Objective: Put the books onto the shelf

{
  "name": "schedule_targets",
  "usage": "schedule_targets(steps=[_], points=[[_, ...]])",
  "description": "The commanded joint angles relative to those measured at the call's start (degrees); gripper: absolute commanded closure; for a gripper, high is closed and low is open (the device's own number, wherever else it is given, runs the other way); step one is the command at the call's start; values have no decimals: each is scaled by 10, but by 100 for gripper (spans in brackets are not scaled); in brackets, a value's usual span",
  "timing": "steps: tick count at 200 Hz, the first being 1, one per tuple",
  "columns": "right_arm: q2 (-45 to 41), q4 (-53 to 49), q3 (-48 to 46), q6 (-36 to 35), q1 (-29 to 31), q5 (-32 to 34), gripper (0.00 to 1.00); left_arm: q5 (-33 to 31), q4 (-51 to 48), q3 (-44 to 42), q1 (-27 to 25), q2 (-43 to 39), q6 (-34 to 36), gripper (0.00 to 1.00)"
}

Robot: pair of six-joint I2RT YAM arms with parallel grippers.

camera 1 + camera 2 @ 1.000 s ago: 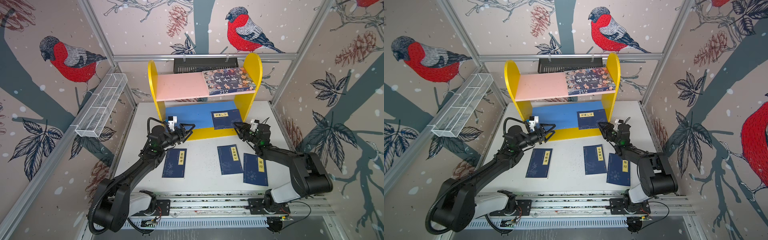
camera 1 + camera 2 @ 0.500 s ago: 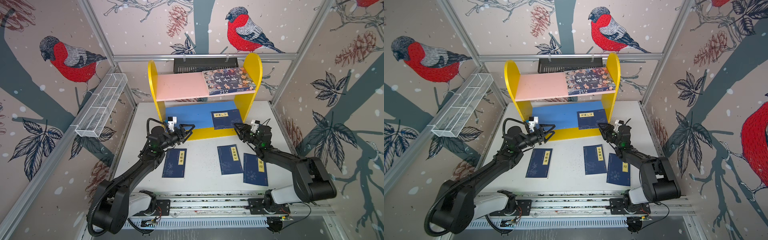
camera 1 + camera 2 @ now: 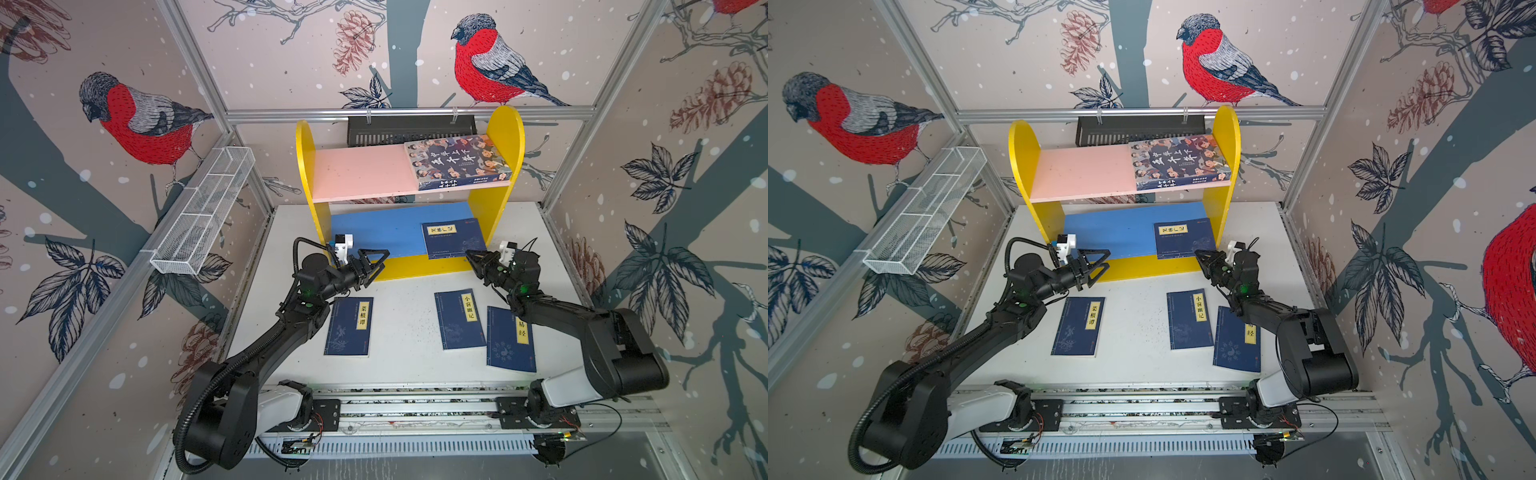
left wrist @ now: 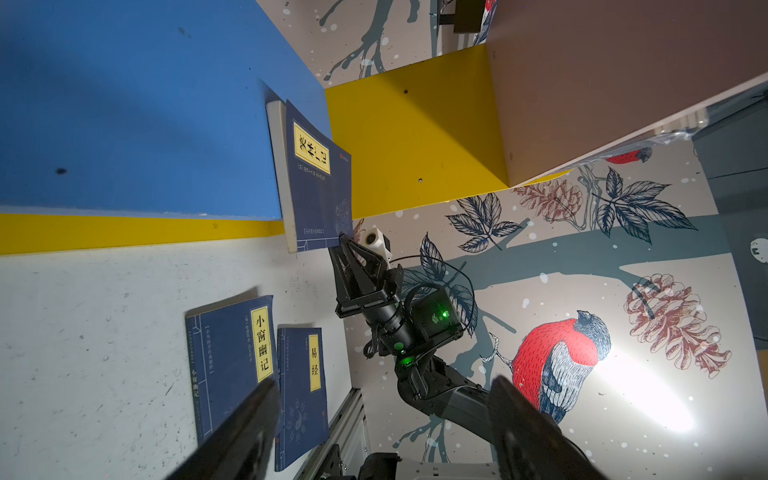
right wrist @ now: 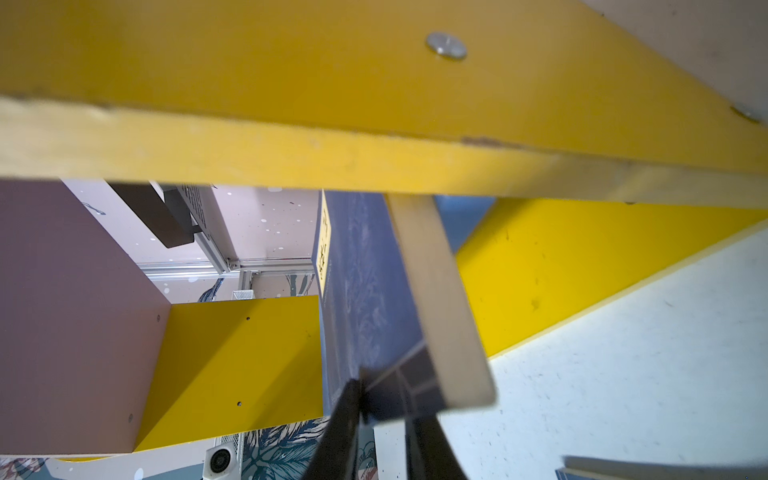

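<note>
Black links, white base housings (image 3: 282, 405), white camera mounts (image 3: 343, 243), green status lights (image 4: 444, 313) and ribbed black cable (image 3: 178, 440) are being displayed by the left arm (image 3: 266, 345) and right arm (image 3: 557, 313).

A robotics lab cell: two arms (image 3: 266, 345) on a metal rail (image 3: 415, 409), a white desk (image 3: 407, 365) boxed in by printed panels (image 3: 270, 50) (red birds (image 3: 486, 66), pinecones (image 3: 353, 41)).

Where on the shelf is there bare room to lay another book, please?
Free: the pink upper board left of the colourful book, and the blue lower board left of the navy book. Crowded: both right ends; the right gripper is at the navy book.
</note>
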Motion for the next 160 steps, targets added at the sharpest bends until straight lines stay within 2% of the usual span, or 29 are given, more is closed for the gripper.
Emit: schedule_targets(steps=[1,57,105,160], points=[[7,30,8,9,1,2,82,0,36,0,2,-2,-2,20],[10,36,11,16,1,11,88,1,36,1,3,-3,-3,20],[14,77,-16,48,0,35,95,1,37,1,3,-2,-4,20],[32,122,-20,82,4,44,95,0,41,1,3,-1,-6,20]])
